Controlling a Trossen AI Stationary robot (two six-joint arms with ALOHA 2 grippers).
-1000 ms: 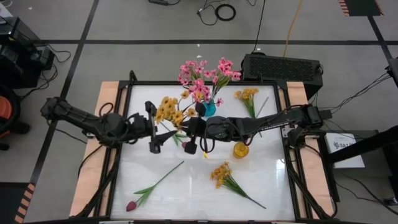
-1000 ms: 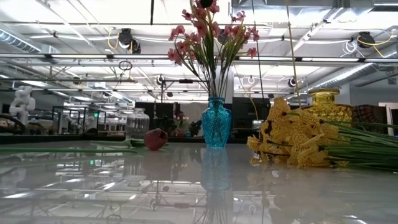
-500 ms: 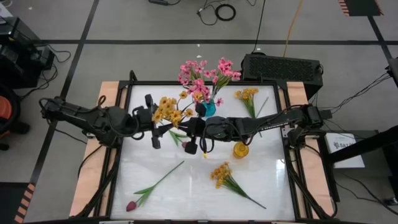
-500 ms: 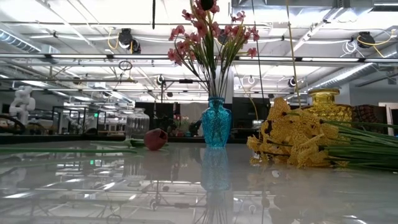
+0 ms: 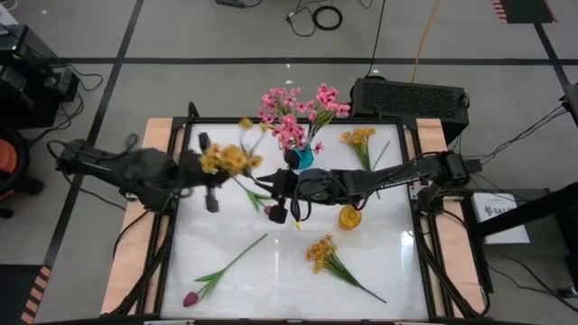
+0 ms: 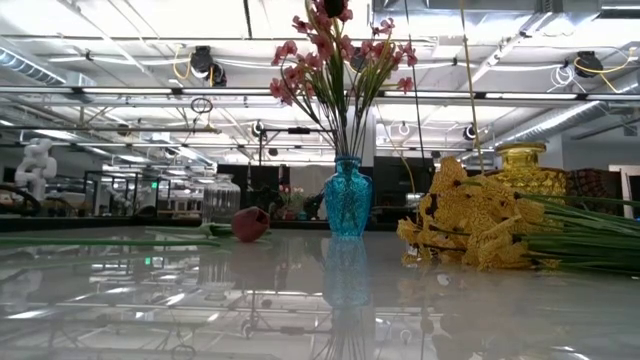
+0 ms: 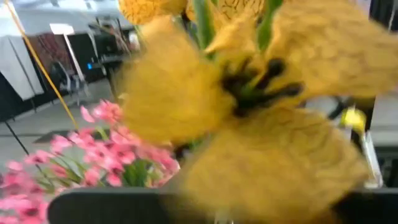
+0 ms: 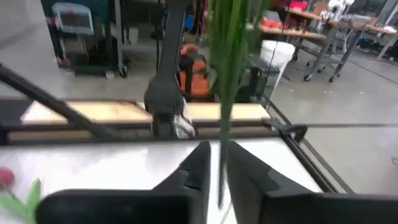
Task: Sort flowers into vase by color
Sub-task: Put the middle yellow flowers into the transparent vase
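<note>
My two arms are dark, near black, built of rounded jointed segments; black cables loop loosely along the left arm and the right arm; the right gripper shows two matte black, slab-like fingers with angled edges; no markings or screws I can make out.

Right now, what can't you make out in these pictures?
- Left gripper: motion-blurred in the high view; yellow blossoms fill the left wrist view.
- Amber vase: base hidden in the low view behind a yellow spray.
- Tulip bud: cut by the right wrist view's edge.
</note>
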